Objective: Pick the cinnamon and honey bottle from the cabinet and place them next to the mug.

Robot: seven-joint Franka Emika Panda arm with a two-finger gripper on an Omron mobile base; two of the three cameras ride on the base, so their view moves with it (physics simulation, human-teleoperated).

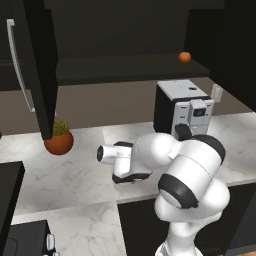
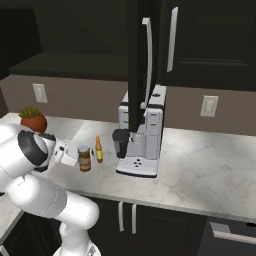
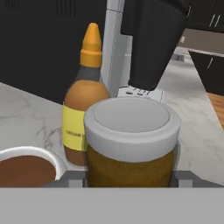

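On the desk (image 2: 200,170), beside the coffee machine (image 2: 142,135), the cinnamon (image 2: 84,159) is standing upright with the honey (image 2: 99,149) just behind it and the mug (image 3: 26,168) close at its other side. In the hand view the pincer (image 3: 131,177) is sitting around the cinnamon (image 3: 131,144), one dark fingertip (image 3: 72,177) showing at each flank of the jar, so it appears to be pinching the jar or only just flanking it; whether the pads are pressing I cannot tell. The jar's base seems to be resting on the desk, though the contact is hidden in the hand view.

Both items are already lying next to the mug, so the remaining step is likely letting go and backing away. The risks are sitting in that retreat. The honey (image 3: 85,96) is tall, slim and nearly touching the jar, so a sideways swing could be tipping it. The mug is just beside one finger and could be nudged. If the jar is hanging slightly above the surface, spreading the fingers could be dropping it askew. The open cabinet (image 2: 137,65) door overhead is also limiting a straight rise.
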